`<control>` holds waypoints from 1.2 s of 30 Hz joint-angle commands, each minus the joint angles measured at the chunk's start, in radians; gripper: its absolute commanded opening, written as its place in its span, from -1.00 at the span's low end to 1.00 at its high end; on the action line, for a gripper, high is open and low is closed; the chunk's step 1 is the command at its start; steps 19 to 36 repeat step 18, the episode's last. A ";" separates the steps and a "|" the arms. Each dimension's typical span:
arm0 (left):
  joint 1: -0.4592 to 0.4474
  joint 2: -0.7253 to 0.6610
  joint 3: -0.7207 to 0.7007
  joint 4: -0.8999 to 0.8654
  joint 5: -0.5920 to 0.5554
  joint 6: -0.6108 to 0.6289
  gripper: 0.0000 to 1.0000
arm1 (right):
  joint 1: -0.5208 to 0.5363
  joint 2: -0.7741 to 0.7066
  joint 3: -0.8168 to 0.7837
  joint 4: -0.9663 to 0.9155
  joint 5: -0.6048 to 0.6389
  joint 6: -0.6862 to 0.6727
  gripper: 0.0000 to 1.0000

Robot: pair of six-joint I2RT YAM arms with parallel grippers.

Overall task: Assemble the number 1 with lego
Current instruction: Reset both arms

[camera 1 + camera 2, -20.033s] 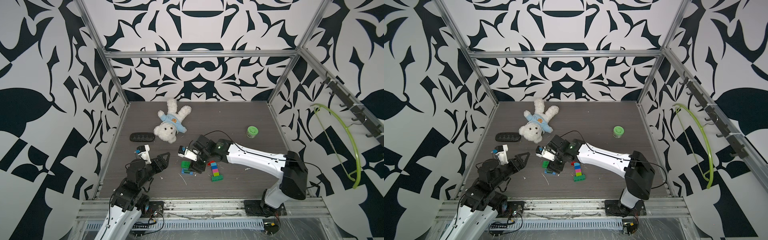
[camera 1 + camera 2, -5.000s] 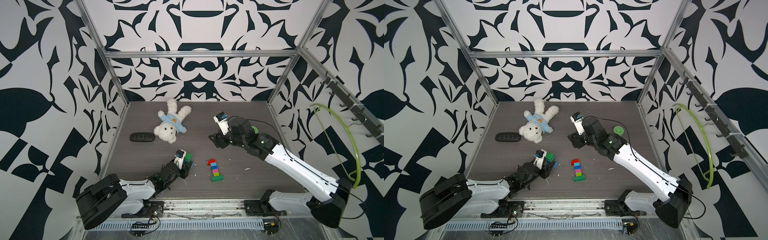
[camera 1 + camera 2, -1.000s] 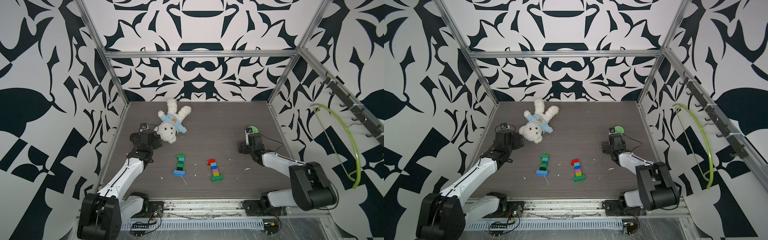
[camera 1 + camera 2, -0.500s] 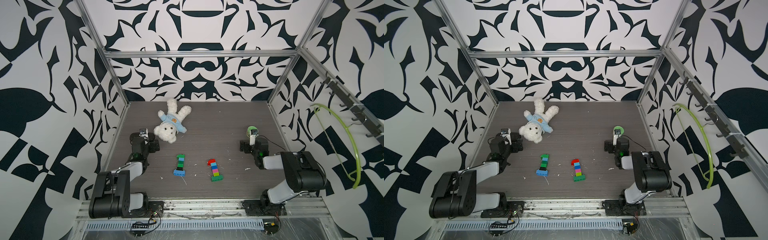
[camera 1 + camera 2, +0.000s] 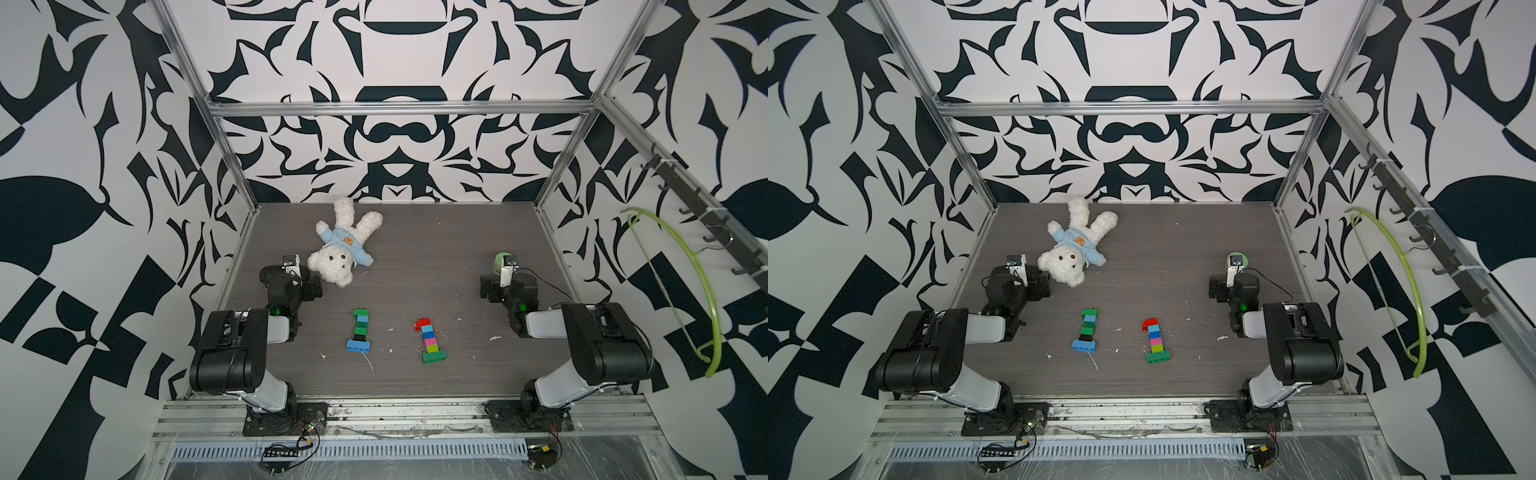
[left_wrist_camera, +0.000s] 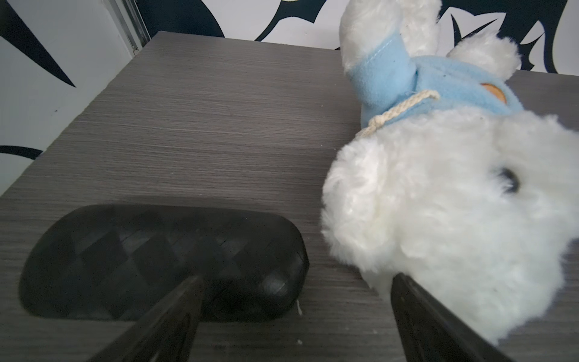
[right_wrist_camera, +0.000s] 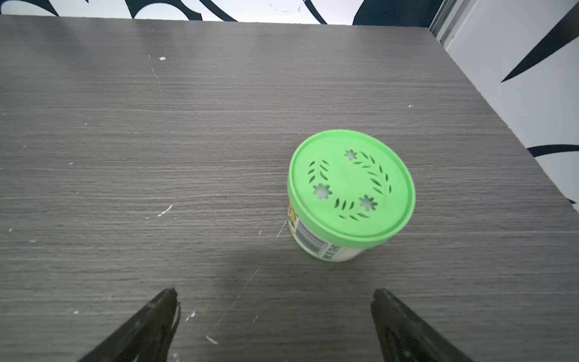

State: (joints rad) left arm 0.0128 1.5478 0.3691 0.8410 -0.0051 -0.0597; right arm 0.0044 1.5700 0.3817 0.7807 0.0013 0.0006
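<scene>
Your left gripper (image 6: 296,280) stands wide open and empty just beside the head of the teddy bear (image 5: 340,253), with a black case (image 6: 163,260) in front of it. Your right gripper (image 7: 274,297), equally wide and empty, sits well apart from the bear to its right, facing a green-lidded jar (image 7: 351,188). The lego (image 5: 1088,328) lies flat on the table (image 5: 415,382) on the robot's side of the bear, clear of both grippers: a green-and-blue 1 (image 5: 360,330) nearer the bear and a multi-coloured 1 (image 5: 430,340) beyond it.
</scene>
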 commanded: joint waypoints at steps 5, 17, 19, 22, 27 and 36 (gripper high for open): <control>-0.008 -0.003 0.019 0.018 -0.016 0.005 0.99 | 0.001 -0.026 0.001 0.046 -0.001 0.009 0.99; -0.008 -0.001 0.029 0.007 -0.013 0.006 0.99 | 0.000 -0.027 0.001 0.044 -0.001 0.009 0.99; -0.010 -0.007 0.023 0.009 -0.014 0.006 0.99 | 0.001 -0.027 0.000 0.045 -0.001 0.009 1.00; -0.010 -0.007 0.023 0.009 -0.014 0.006 0.99 | 0.001 -0.027 0.000 0.045 -0.001 0.009 1.00; -0.010 -0.007 0.023 0.009 -0.014 0.006 0.99 | 0.001 -0.027 0.000 0.045 -0.001 0.009 1.00; -0.010 -0.007 0.023 0.009 -0.014 0.006 0.99 | 0.001 -0.027 0.000 0.045 -0.001 0.009 1.00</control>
